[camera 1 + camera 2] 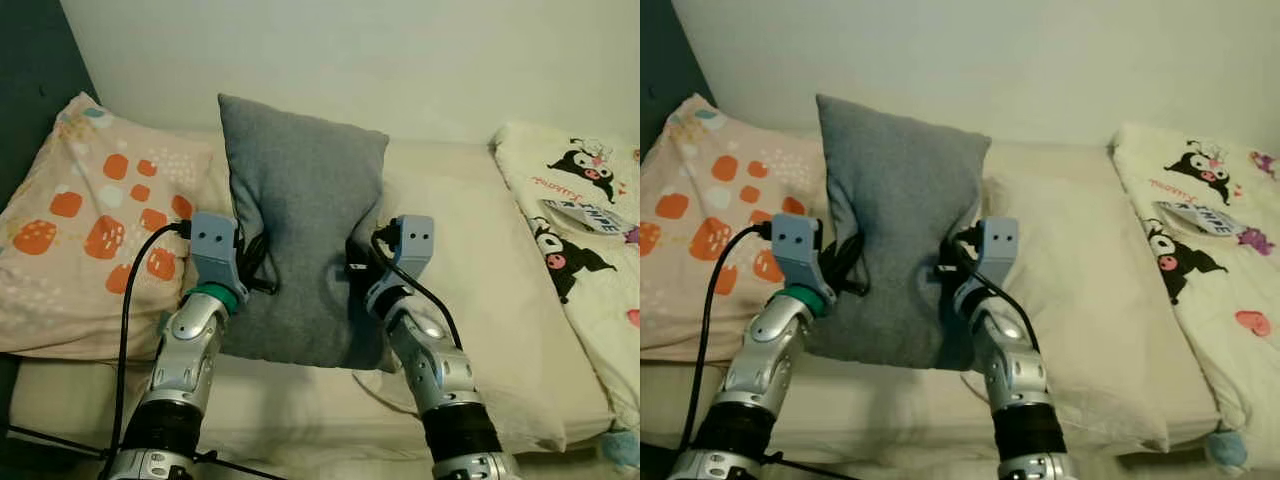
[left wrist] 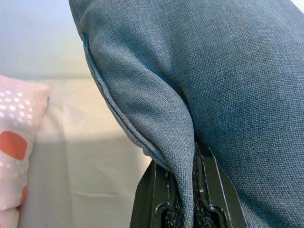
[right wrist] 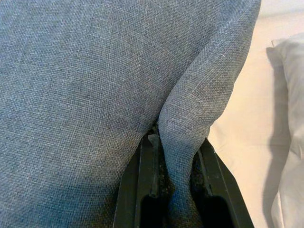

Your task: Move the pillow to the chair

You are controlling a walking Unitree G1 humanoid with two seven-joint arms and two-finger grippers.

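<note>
Bed (image 1: 480, 300): woven grey pillow (image 1: 300, 230) pinched both sides.

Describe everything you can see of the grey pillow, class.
The grey pillow is a rectangular cushion of coarse woven fabric with a seamed edge. It is held up above the cream bed, pinched in at both sides. The left gripper and the right gripper each clamp a fold of its cloth between their jaws.
</note>
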